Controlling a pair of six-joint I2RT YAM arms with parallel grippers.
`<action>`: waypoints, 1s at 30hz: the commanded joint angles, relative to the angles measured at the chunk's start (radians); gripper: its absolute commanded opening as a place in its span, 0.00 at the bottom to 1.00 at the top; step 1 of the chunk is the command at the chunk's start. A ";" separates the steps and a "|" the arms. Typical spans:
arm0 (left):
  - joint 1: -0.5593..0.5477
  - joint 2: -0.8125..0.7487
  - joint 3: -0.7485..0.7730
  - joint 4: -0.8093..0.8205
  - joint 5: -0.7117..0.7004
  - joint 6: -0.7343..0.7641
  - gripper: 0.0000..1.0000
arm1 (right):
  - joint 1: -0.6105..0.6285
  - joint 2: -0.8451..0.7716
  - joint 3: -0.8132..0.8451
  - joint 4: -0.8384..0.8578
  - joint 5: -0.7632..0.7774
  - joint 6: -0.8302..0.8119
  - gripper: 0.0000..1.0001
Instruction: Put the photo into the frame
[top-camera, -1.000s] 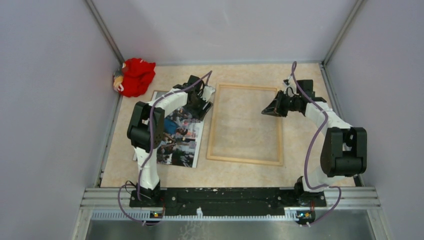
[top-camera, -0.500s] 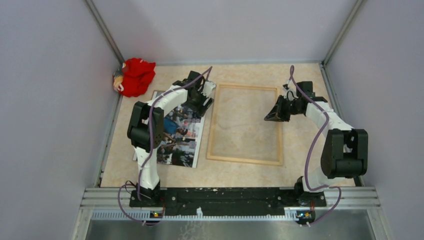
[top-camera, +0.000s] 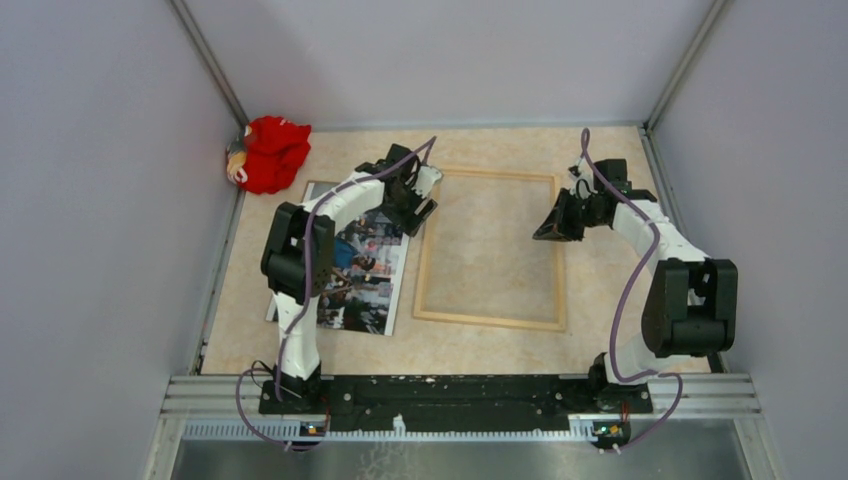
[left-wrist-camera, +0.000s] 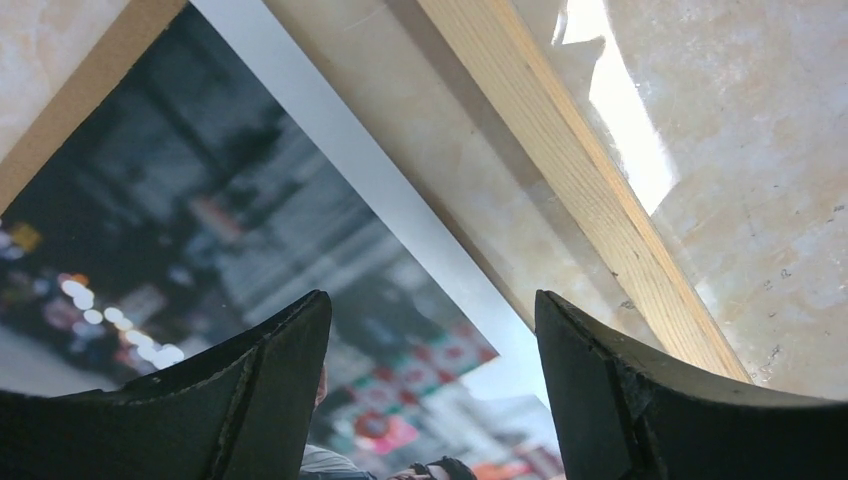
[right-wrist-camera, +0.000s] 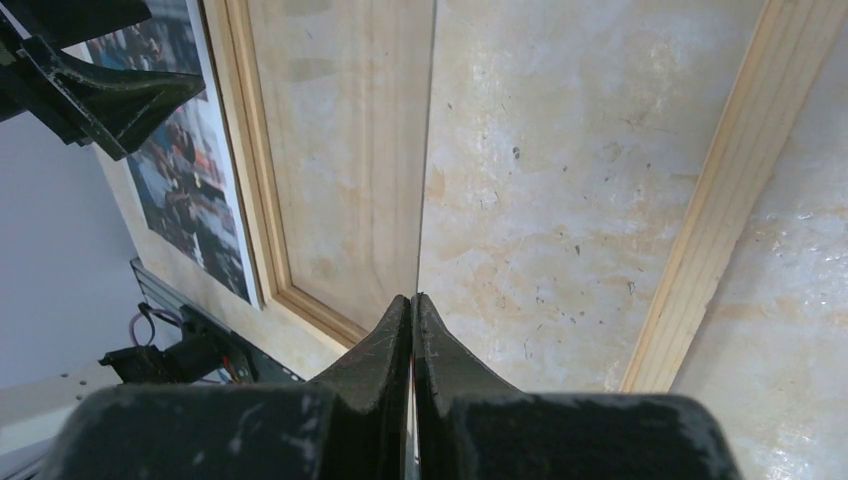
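The photo (top-camera: 360, 270), a crowded colourful print with a white border, lies flat left of the frame (top-camera: 490, 320), a thin light-wood rectangle. My left gripper (top-camera: 415, 205) hovers open over the photo's far right corner, beside the frame's left rail. In the left wrist view its fingers (left-wrist-camera: 280, 350) straddle the photo (left-wrist-camera: 200, 220), with the wooden rail (left-wrist-camera: 580, 180) to the right. My right gripper (top-camera: 545, 232) is over the frame's right side. In the right wrist view it (right-wrist-camera: 412, 298) is shut on the edge of a clear pane (right-wrist-camera: 428, 150), seen edge-on above the frame (right-wrist-camera: 730, 190).
A red cloth toy (top-camera: 270, 152) sits in the far left corner. A brown board (left-wrist-camera: 80, 95) shows under the photo's far edge. Grey walls close in the table on the left, right and back. The arm bases stand on the near rail (top-camera: 450, 390).
My left gripper has moved slightly right toward the frame's left rail and opened wider. My right gripper has shifted a little to the right, still shut.
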 joint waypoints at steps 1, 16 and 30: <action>-0.010 0.015 0.035 -0.004 0.012 -0.010 0.81 | -0.001 -0.026 0.038 0.023 0.005 -0.012 0.00; -0.023 0.042 -0.009 0.023 0.041 -0.016 0.72 | -0.002 -0.065 -0.060 0.263 -0.234 0.124 0.00; -0.033 0.035 -0.021 0.032 0.051 -0.022 0.71 | -0.001 -0.122 -0.090 0.434 -0.364 0.244 0.00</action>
